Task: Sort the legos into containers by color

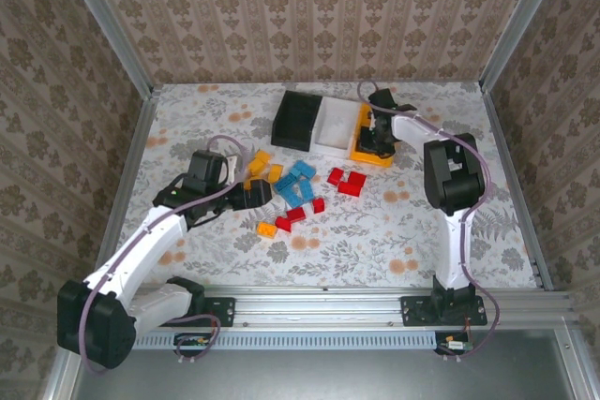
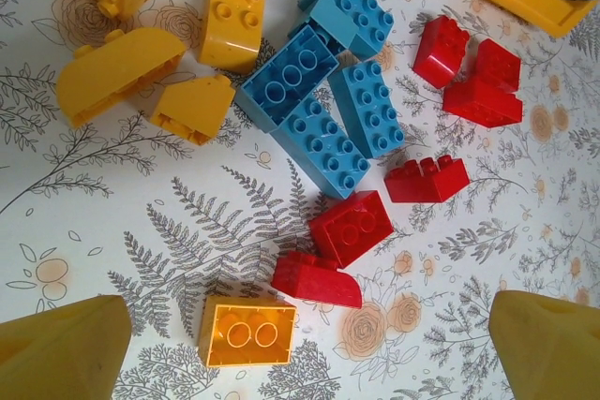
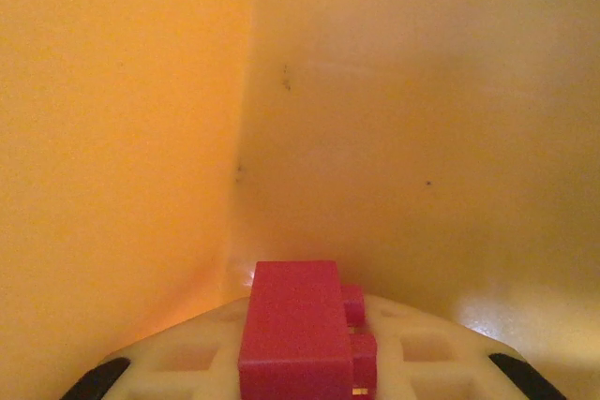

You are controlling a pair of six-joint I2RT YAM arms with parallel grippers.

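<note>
The flowered tabletop point(image 1: 375, 241) fills the middle of the top view, with patterned walls point(image 1: 309, 7) around it. The left arm point(image 1: 141, 250) reaches from the lower left toward the centre. The right arm point(image 1: 450, 185) rises from the lower right and bends to the upper centre.

Three trays stand side by side and touching at the upper centre: the black tray point(image 1: 295, 119) on the left, the white tray point(image 1: 335, 125) in the middle and the orange-yellow tray point(image 1: 360, 133) on the right. The right arm's jaws are down inside the orange-yellow tray, whose inner walls point(image 3: 394, 91) show in the right wrist view. These jaws are closed on a red lego point(image 3: 295, 325) at the bottom centre of that frame.

The left arm's jaws stand wide apart and hold nothing. Their yellow fingertips point(image 2: 56, 348) sit in the two bottom corners of the left wrist view, above the loose legos.

Those legos lie on the tabletop at the centre of the top view:
- The blue legos point(image 2: 323, 105) are bunched together, touching.
- Four orange-yellow legos point(image 2: 150, 44) lie at the upper left.
- Three red legos point(image 2: 473, 72) sit at the upper right.
- Three more red ones point(image 2: 352, 227) lie just below the blue bunch.
- One orange-yellow lego point(image 2: 247, 330) lies hollow side up at the bottom centre, between the fingertips.
</note>
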